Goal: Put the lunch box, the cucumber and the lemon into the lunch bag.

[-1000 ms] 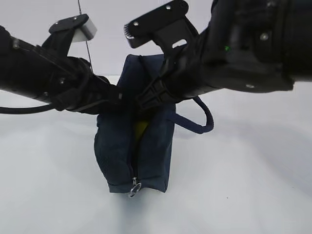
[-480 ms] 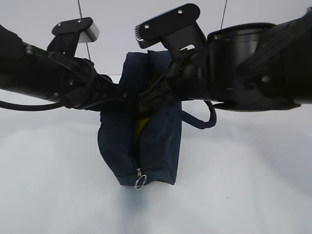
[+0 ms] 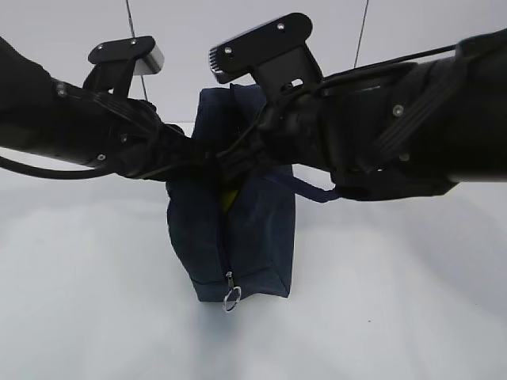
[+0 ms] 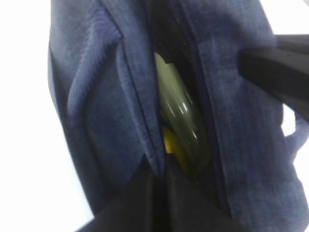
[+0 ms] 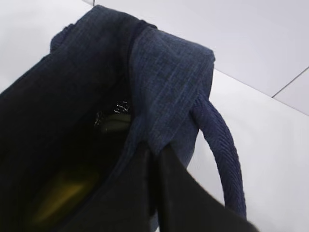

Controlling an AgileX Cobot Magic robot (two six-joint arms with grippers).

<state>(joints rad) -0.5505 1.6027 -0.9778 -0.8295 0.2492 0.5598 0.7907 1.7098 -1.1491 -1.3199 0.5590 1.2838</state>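
The navy lunch bag (image 3: 249, 229) stands upright in the middle, its zipper open and the ring pull (image 3: 231, 298) hanging at its foot. My left gripper (image 4: 157, 171) is shut on the left edge of the opening. The right gripper (image 5: 153, 151) is shut on the right edge, beside a loop handle (image 5: 224, 150). Through the slit the yellow lemon (image 4: 169, 142) shows, also visible from outside as the lemon (image 3: 230, 196). A glossy green cucumber (image 4: 182, 116) lies over it. The lunch box is hidden in the bag's dark inside.
A white tabletop (image 3: 396, 301) surrounds the bag on all sides. Both black arms (image 3: 71, 134) cross the upper half of the exterior view and cover the bag's upper middle. Thin seams run down the pale wall (image 3: 358, 32) behind.
The bag and its ring pull have shifted a little to the right. The right arm has swung lower across the view. Both grippers keep their hold on the bag's edges.
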